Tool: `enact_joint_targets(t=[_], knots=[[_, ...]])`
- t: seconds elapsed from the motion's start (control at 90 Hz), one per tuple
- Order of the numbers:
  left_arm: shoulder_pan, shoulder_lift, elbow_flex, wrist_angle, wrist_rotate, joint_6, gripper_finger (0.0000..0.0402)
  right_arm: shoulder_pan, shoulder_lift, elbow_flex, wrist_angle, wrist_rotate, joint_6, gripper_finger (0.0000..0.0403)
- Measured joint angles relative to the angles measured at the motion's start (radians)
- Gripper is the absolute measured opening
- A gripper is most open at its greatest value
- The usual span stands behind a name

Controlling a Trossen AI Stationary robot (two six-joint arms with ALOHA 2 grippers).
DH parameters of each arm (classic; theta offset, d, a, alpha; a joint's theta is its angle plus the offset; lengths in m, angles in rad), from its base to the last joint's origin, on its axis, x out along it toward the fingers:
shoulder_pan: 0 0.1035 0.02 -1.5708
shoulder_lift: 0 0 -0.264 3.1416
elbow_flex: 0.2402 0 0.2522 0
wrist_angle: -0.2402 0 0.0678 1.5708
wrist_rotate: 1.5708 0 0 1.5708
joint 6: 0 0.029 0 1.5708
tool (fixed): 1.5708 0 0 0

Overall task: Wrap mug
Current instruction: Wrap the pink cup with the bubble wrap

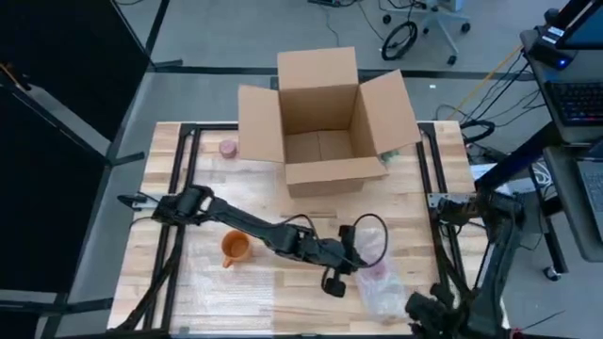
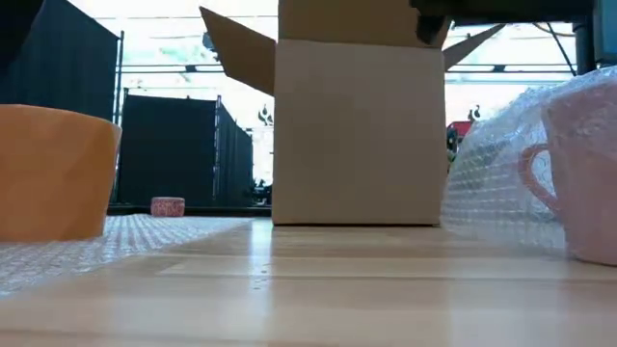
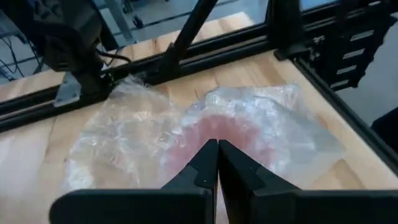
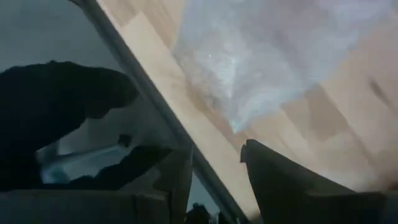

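A pink mug (image 2: 583, 183) lies under a loose cover of clear bubble wrap (image 3: 205, 124) on the table's near right part (image 1: 377, 278). My left gripper (image 3: 217, 146), shut, reaches across the table and stands just left of the bundle (image 1: 335, 281), fingers pointing at it. An orange mug (image 1: 234, 247) stands bare on a flat bubble-wrap sheet (image 2: 87, 246) near the table's middle left. My right gripper (image 4: 214, 155) waits open at the near right corner (image 1: 419, 306), beyond the wrap's edge (image 4: 267, 56). My left gripper has its shut fingertips (image 3: 210, 148) over the bubble wrap covering the pink mug (image 3: 211, 127), coming slanting down from the table's left. I cannot tell whether they touch the wrap.
An open cardboard box (image 1: 325, 122) stands at the far middle, flaps spread. A small pink roll (image 1: 228, 148) lies left of it. Black frame rails (image 1: 438, 188) run along the table's sides. Bare wood lies between the box and the mugs (image 2: 318, 270).
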Motion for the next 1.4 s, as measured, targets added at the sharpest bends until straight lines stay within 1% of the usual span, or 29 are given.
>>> enact_joint_targets(t=[0.122, 0.267, 0.344, 0.656, 0.778, 0.867, 0.922, 0.967, 1.078, 1.133, 1.267, 1.4], knots=[[0.011, 0.050, 0.049, 0.001, 0.050, -0.001, 0.0000, 0.000, 0.092, 0.000, 0.058, 0.017, -0.008, 0.0132], [0.020, 0.094, 0.075, -0.038, 0.056, -0.017, 0.0000, 0.000, 0.157, -0.001, 0.110, 0.055, -0.004, 0.0132], [0.024, 0.100, 0.074, -0.072, 0.055, -0.037, 0.0000, -0.002, 0.171, -0.001, 0.130, 0.054, -0.008, 0.0132], [0.025, 0.098, 0.070, -0.064, 0.053, -0.028, 0.0000, -0.021, 0.174, -0.001, 0.135, 0.061, -0.027, 0.0132], [0.021, 0.098, 0.070, -0.065, 0.052, -0.027, 0.0000, -0.029, 0.168, -0.001, 0.156, 0.017, -0.033, 0.0132], [0.018, 0.098, 0.070, -0.063, 0.051, -0.023, 0.0000, -0.026, 0.163, -0.001, 0.181, -0.045, 0.011, 0.0132], [0.018, 0.098, 0.070, -0.061, 0.051, -0.019, 0.0000, -0.018, 0.162, -0.001, 0.184, -0.058, 0.049, 0.0134], [0.018, 0.098, 0.069, -0.058, 0.051, -0.019, 0.0000, -0.010, 0.165, -0.001, 0.179, -0.038, 0.078, 0.0138], [0.018, 0.098, 0.069, -0.052, 0.051, -0.019, 0.0000, 0.009, 0.188, -0.001, 0.152, 0.088, 0.152, 0.0160], [0.018, 0.098, 0.069, -0.053, 0.055, -0.019, 0.0000, 0.017, 0.203, -0.001, 0.140, 0.127, 0.181, 0.0173], [0.017, 0.098, 0.069, -0.050, 0.062, -0.019, 0.0000, 0.029, 0.245, 0.000, 0.092, 0.131, 0.261, 0.0200], [0.017, 0.098, 0.069, -0.049, 0.064, -0.019, 0.0000, 0.034, 0.278, -0.001, 0.077, 0.136, 0.275, 0.0209]])
